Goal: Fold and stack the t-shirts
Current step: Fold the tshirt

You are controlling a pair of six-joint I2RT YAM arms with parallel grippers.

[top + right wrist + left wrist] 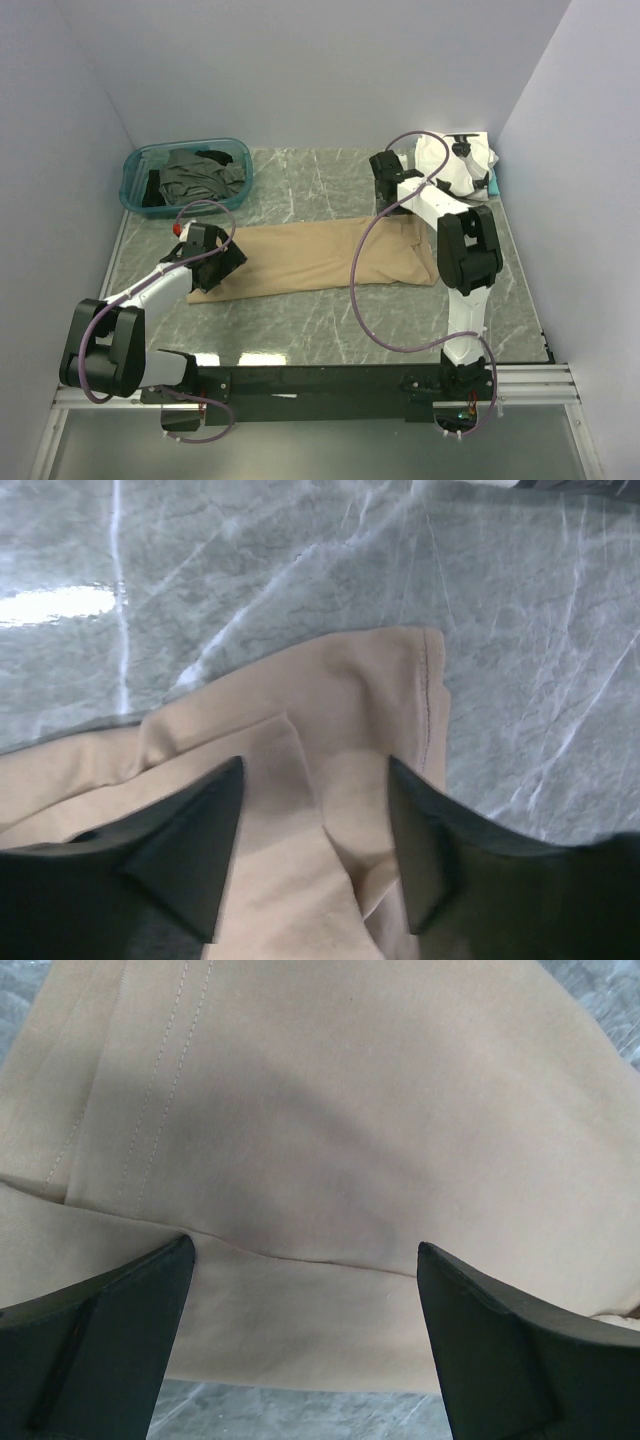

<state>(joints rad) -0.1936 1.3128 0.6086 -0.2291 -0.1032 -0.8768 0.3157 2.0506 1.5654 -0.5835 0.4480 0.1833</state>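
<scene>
Left arm (pixel 150 290) first: a white shell on the long link, chunky black housings at the joints, and a small red spot (pixel 178 228) by the wrist. Right arm (pixel 440 205), same scheme, with white links and black blocks. Each one trails a thin purplish-grey cable (pixel 353 285) in loose loops. Both sit on a black rail (pixel 320 381). Close up, the left tool (pixel 305 1248) shows two matte black wedge fingers (pixel 100 1350). The right tool (pixel 316 762) has the same dark tapered pair.

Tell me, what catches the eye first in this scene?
A long tan shirt lies stretched across the middle of the table, with the left gripper and right gripper open near its two ends. A teal bin of dark shirts sits far left; a white shirt far right.
</scene>
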